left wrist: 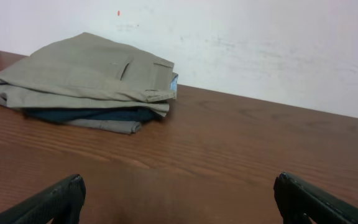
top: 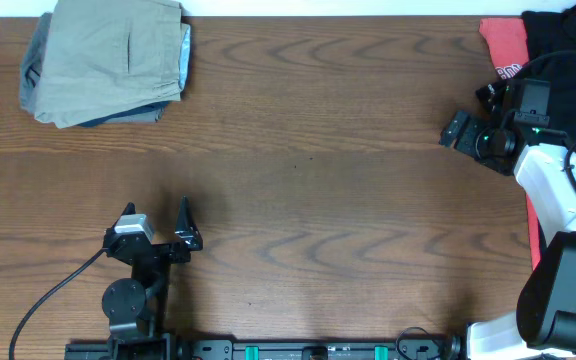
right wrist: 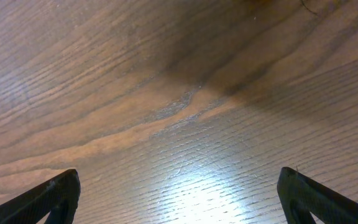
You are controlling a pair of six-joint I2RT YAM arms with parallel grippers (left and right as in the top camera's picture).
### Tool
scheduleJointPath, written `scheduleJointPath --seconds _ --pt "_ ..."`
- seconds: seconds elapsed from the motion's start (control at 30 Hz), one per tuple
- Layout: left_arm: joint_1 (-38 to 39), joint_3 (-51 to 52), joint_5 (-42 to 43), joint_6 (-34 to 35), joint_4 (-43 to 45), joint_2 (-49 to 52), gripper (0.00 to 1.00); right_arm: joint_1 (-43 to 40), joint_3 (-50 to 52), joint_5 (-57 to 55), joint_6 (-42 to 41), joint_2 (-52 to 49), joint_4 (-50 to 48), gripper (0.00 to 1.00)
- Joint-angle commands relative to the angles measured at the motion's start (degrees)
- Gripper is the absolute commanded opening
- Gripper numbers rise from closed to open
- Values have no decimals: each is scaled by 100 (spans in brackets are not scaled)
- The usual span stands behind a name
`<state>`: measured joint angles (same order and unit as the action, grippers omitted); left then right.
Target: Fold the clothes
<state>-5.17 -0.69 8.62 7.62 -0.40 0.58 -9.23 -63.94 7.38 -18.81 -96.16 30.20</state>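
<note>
The clothes, a pair of pale khaki shorts (top: 108,60), lie folded at the table's far left corner. In the left wrist view the shorts (left wrist: 86,71) rest on top of a small stack, with a pocket seam facing up and a bit of light blue lining at the right end. My left gripper (top: 156,214) is open near the front left of the table, well short of the shorts. Nothing is between its fingers (left wrist: 48,202). My right gripper (top: 471,112) is open over bare wood at the right side. Only table shows between its fingertips (right wrist: 48,199).
A navy-blue folded garment (left wrist: 86,114) lies under the shorts. A black shirt (top: 568,40) and a red printed shirt (top: 503,45) sit at the far right corner behind the right arm. A white wall (left wrist: 260,43) runs along the table's far edge.
</note>
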Motion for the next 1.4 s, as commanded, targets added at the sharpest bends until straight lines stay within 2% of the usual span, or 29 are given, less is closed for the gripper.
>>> scheduleJointPath --seconds 0.0,0.2,0.67,0.87,1.07,1.37 --pt "-28 46 83 -50 -278 -35 98 -13 -66 15 66 33 0 99" --pt "-28 46 83 -50 -278 -35 98 111 44 15 66 619 2 99" --pt "-28 46 83 -50 -278 -35 98 1397 614 17 66 3469 4 99" --pt "-28 46 83 -50 -278 -35 98 1462 1180 -4 72 4492 11 99" --pt "-28 46 83 -50 -278 -35 98 1449 2337 -608 85 5696 -225 99" --pt "-28 46 83 -50 -278 -35 98 1451 4887 -87 42 7921 -2361 99"
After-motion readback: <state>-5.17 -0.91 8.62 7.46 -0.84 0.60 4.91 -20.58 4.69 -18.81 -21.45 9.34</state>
